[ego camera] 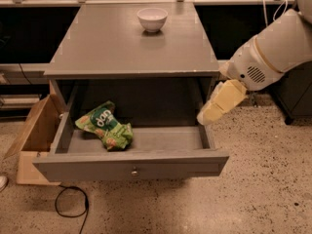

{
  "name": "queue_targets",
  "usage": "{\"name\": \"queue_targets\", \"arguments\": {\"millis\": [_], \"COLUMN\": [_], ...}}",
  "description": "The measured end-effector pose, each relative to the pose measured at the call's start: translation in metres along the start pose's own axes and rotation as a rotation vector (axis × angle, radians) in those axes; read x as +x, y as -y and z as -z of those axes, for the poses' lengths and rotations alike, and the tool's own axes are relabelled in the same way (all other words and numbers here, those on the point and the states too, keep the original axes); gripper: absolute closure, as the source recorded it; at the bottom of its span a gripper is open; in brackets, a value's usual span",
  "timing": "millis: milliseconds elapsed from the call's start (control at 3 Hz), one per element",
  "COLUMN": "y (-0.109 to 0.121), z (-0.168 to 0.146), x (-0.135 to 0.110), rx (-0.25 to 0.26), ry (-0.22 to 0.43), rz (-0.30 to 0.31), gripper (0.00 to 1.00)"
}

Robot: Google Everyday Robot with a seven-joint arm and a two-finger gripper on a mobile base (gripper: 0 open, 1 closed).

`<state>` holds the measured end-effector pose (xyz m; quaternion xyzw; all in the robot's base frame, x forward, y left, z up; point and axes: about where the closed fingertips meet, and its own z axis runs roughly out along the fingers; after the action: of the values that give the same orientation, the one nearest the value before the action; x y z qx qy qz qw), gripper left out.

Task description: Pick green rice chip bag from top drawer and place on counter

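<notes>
The green rice chip bag [104,125] lies crumpled in the left part of the open top drawer [131,165], which is pulled out of the grey cabinet. The counter [117,43] is the flat grey top above it. My arm reaches in from the right, and the gripper [214,106] hangs at the drawer's right wall, well to the right of the bag and a little above the drawer floor. It holds nothing that I can see.
A white bowl [152,19] stands near the back of the counter. A tan cardboard box [34,135] sits on the floor against the drawer's left side. A black cable [68,204] loops on the speckled floor in front.
</notes>
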<state>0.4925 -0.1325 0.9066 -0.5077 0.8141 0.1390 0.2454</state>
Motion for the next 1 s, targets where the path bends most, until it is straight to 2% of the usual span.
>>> {"name": "queue_targets", "arguments": {"millis": [333,667,1000], "y": [0.0,0.009,0.009], "z": [-0.058,-0.066,-0.066], "x": [-0.042,-0.058,-0.058], "rx": [-0.072,-0.048,-0.048], "ry": [0.15,0.21,0.21], "rz": [-0.117,-0.144,-0.144], "gripper": [0.0,0.0,0.0]}}
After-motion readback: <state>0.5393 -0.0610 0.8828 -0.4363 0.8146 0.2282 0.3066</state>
